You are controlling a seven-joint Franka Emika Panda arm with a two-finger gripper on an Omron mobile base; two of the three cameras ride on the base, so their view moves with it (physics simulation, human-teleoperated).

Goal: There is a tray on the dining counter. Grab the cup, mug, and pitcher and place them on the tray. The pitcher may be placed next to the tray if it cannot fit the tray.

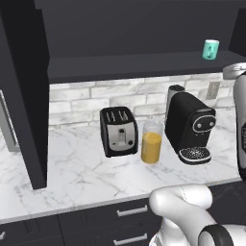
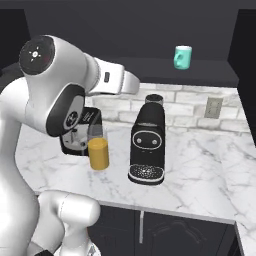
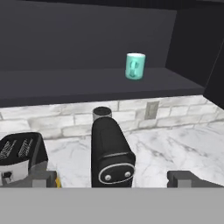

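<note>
The teal mug [image 1: 210, 49] [image 2: 183, 57] [image 3: 135, 66] stands upright on a dark shelf above the marble worktop. The clear pitcher [image 1: 152, 142] [image 2: 98, 147], with orange juice in its lower half, stands on the worktop between the toaster and the coffee machine. In the hand view my gripper [image 3: 116, 180] is open, its fingertips [image 3: 43, 179] far apart and nothing between them. It looks from a distance over the coffee machine toward the mug, well short of the shelf. The tray, the dining counter and the cup are out of view.
A black toaster [image 1: 118, 130] [image 3: 19, 155] and a black coffee machine [image 1: 190, 127] [image 2: 147, 140] [image 3: 111, 153] flank the pitcher. A dark cabinet [image 1: 24, 96] door hangs over the worktop on the left. The shelf [image 1: 144, 65] overhangs the brick wall, which carries an outlet [image 2: 213, 107].
</note>
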